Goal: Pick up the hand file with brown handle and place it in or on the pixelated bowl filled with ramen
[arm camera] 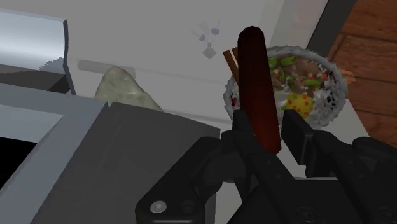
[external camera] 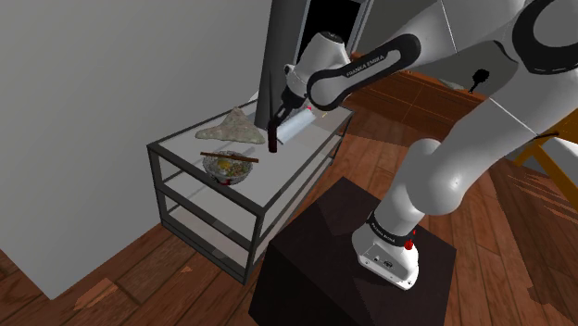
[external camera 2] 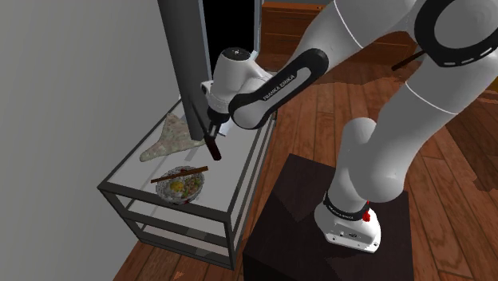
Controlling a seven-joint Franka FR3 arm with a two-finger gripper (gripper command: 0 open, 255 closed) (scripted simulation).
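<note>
My black gripper is shut on the hand file's dark brown handle. The handle sticks out past the fingertips and points down toward the glass table top. The speckled bowl of ramen stands near the table's front edge, with brown chopsticks lying across its rim. In the wrist view the handle crosses the bowl's left edge. In both exterior views the handle is a short way off from the bowl.
A grey-green lumpy object lies on the table behind the bowl. A dark pillar rises right beside the gripper. The table is a metal-framed shelf unit. My dark stand is close by on the wooden floor.
</note>
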